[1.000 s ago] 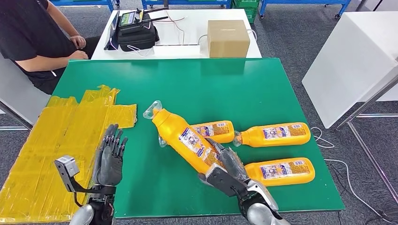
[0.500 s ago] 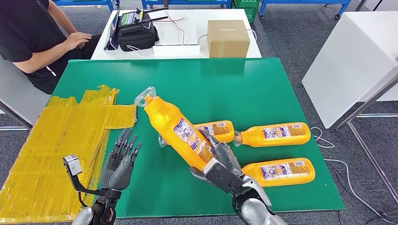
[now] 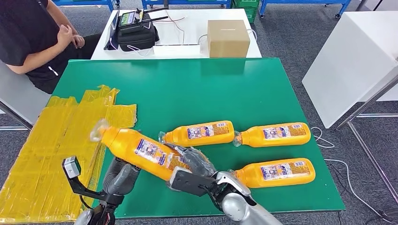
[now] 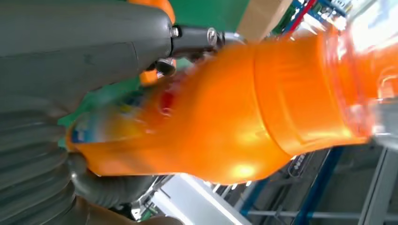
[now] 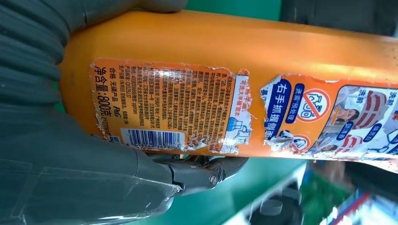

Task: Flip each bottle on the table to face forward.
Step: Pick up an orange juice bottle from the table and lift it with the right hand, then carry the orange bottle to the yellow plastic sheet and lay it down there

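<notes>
The right hand [image 3: 192, 164] grips the lower body of an orange bottle [image 3: 141, 151], fingers wrapped around it beside its torn label [image 5: 187, 112]; the bottle is lifted off the green table [image 3: 187, 89], cap end tilted up over the yellow sheet [image 3: 51, 136]. The left hand [image 3: 121, 176] sits under the bottle's middle; whether its fingers clasp it I cannot tell. Three more orange bottles lie flat on the table past the held one: one just behind it [image 3: 199, 133], one further along [image 3: 274, 134], one nearer the table's front edge [image 3: 277, 171].

Orange bottles [image 3: 202, 133] with torn white-blue labels, green table [image 3: 211, 89], yellow sheet [image 3: 56, 136].
</notes>
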